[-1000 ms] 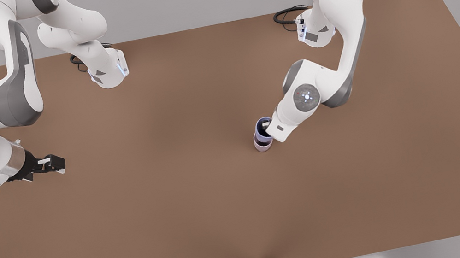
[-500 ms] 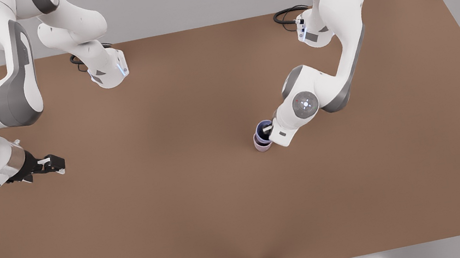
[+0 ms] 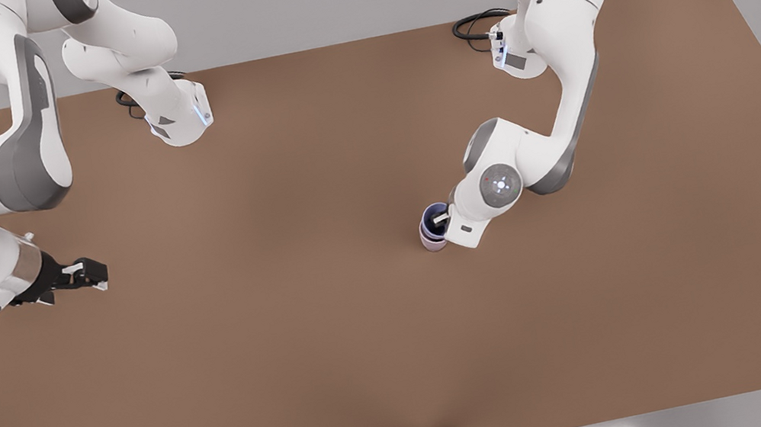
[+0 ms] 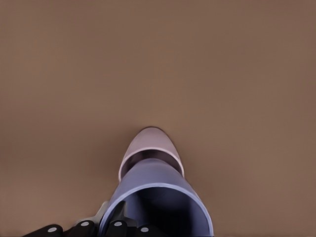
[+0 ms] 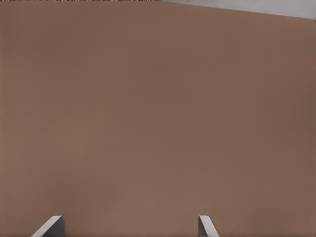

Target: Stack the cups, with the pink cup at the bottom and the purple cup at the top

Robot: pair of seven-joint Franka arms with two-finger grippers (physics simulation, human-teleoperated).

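A smooth, tapered periwinkle purple cup (image 3: 436,215) sits nested in the matching pale mauve-pink cup (image 3: 434,241), upright on the matte brown desk (image 3: 305,319). The left gripper (image 3: 442,219) has its jaws pinched on the purple cup's rim. The right gripper (image 3: 94,274) waits far off, jaws spread wide and holding nothing.

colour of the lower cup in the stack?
Pale mauve-pink: the pink cup, clearest in the left wrist view.
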